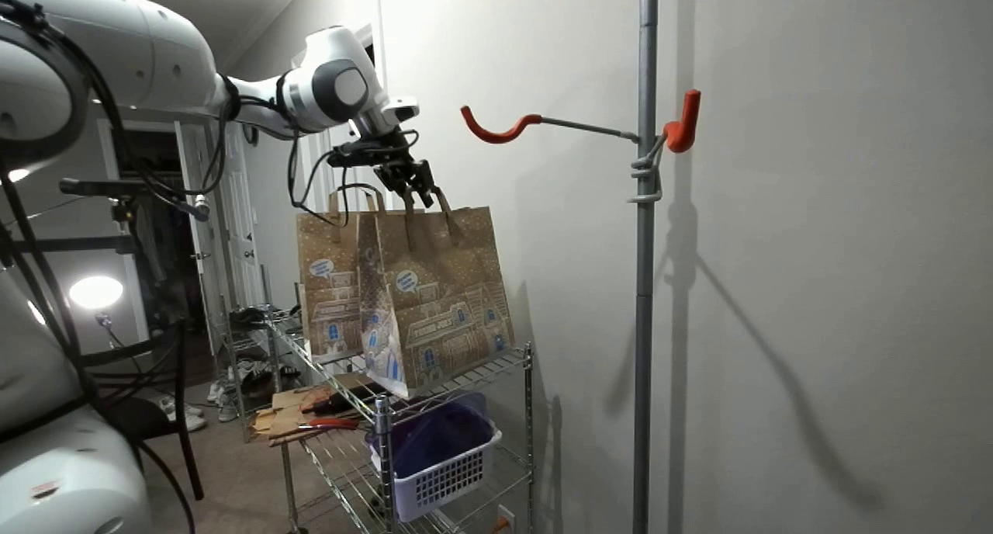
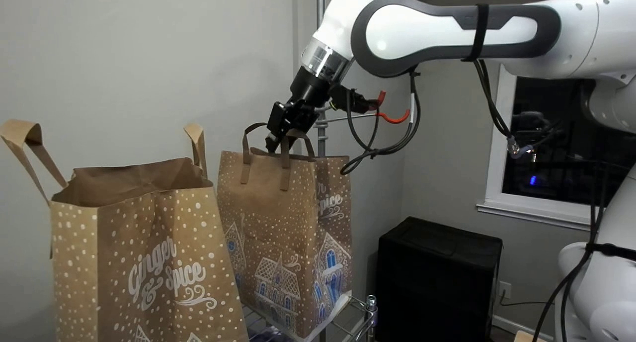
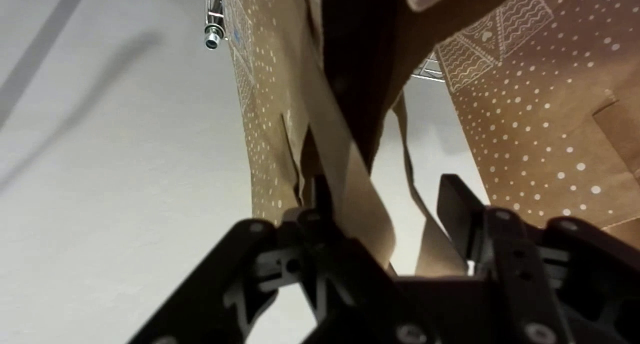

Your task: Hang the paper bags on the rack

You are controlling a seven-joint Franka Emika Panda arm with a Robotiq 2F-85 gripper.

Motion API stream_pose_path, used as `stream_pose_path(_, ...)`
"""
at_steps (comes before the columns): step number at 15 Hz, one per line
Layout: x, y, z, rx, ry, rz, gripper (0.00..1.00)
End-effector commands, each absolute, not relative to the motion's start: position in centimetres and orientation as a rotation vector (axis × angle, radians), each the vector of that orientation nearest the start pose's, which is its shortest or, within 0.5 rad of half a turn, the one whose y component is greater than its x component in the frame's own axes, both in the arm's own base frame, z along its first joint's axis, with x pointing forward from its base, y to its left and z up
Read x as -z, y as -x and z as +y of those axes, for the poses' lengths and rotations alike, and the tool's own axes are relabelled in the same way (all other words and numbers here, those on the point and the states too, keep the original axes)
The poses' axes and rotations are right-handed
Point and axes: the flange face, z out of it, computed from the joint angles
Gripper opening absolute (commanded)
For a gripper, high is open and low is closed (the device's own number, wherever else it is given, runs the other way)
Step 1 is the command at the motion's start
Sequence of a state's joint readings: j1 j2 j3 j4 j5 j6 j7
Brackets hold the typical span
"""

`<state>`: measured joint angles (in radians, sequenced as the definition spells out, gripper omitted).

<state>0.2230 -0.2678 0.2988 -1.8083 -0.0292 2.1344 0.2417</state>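
At the wire shelf edge nearest the rack [image 1: 645, 239], a printed paper carrier bag [image 1: 458, 309] is hiding part of its neighbouring carrier bag [image 1: 330, 274]; an exterior view's lower border is cutting off that neighbour [image 2: 144, 262] at its base. The rack is running past the top and bottom of an exterior view; in an exterior view, black wrist hardware [image 2: 352, 99] is covering parts of its red-orange hooks [image 2: 395, 121]. In the wrist view, the tool [image 3: 387, 199] is looking blurred. Speech-bubble lettering [image 1: 406, 281] above the wire shelf's front corner is appearing too small to read.
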Motion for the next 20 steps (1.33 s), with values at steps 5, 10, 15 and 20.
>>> stream_pose_path(5,-71.5,-42.8,27.3,0.997,2.938,-0.295,0.05)
stream_pose_path(10,-72.2,-42.3,26.6,0.974,2.948,-0.226,0.03)
stream_pose_path(15,-74.5,-39.7,25.8,0.913,2.974,-0.269,0.04)
stream_pose_path(20,-77.2,-33.7,24.2,0.852,3.095,-0.256,0.04)
